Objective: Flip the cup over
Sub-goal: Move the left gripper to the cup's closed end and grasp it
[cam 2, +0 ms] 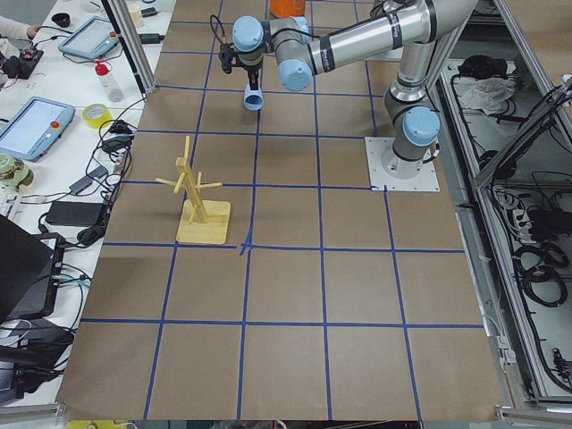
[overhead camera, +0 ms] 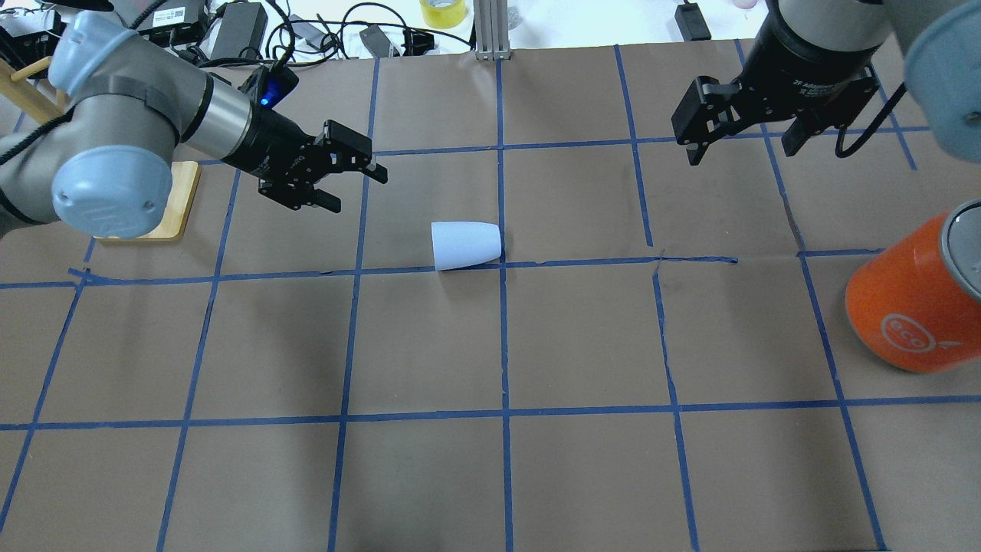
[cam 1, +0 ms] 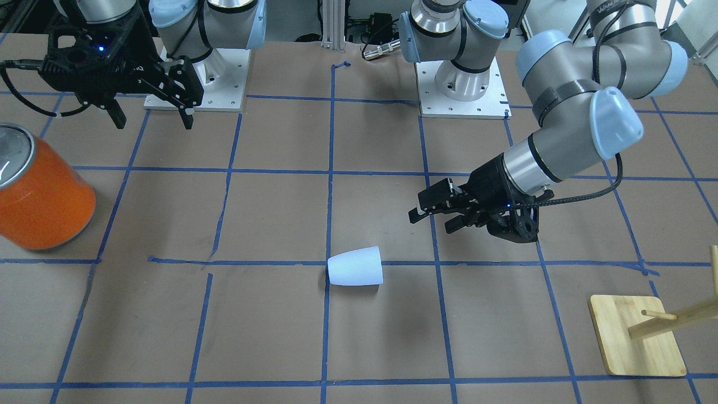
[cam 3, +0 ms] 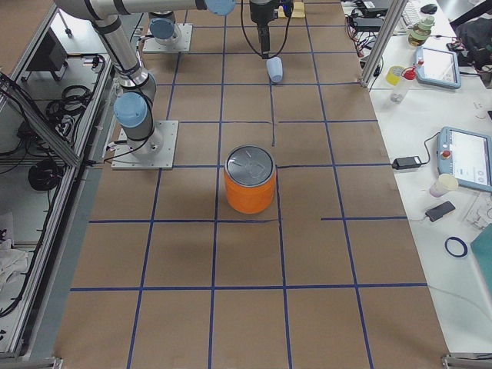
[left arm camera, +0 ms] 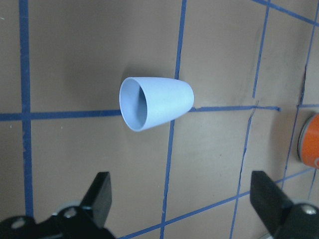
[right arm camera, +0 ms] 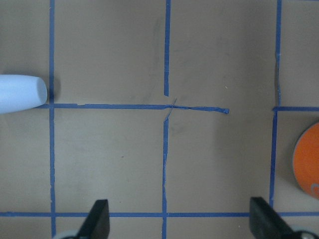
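Note:
The small pale blue-white cup (overhead camera: 466,245) lies on its side on the brown table, its mouth toward my left arm. It also shows in the front view (cam 1: 355,266), the left wrist view (left arm camera: 155,103) and at the left edge of the right wrist view (right arm camera: 20,93). My left gripper (overhead camera: 359,190) is open and empty. It hovers a short way from the cup's mouth, pointing at it, and also shows in the front view (cam 1: 431,221). My right gripper (overhead camera: 742,149) is open and empty, held high and far from the cup.
A large orange can (overhead camera: 916,295) with a silver top stands well in from the table edge on my right side and shows in the front view (cam 1: 42,196). A wooden peg rack (cam 1: 636,336) stands on my left side, behind my left arm. Blue tape lines grid the table.

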`<state>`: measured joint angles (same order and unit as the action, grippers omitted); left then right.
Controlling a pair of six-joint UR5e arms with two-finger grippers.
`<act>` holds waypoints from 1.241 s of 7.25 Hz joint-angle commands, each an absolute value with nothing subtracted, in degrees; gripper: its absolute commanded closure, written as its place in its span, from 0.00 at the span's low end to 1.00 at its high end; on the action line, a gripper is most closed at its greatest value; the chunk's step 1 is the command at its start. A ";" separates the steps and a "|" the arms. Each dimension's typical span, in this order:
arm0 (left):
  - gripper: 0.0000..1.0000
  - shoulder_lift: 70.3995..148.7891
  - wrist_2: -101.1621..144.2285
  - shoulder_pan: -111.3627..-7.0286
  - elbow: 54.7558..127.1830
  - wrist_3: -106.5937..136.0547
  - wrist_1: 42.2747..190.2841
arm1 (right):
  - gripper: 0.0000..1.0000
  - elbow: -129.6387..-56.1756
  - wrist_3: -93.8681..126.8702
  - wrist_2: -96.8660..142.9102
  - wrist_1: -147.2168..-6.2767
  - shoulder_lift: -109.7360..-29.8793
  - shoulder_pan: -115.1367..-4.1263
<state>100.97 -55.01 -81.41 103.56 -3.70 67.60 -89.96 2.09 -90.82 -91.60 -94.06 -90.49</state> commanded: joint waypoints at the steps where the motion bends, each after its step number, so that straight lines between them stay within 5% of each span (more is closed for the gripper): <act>1: 0.00 104.75 -49.18 -81.91 104.94 -4.04 63.99 | 0.00 -90.00 10.89 -90.35 -91.14 -94.31 -90.88; 9: 0.00 117.93 -36.13 -84.29 108.63 -4.22 55.81 | 0.00 -90.09 7.39 -90.09 -91.32 -94.40 -92.37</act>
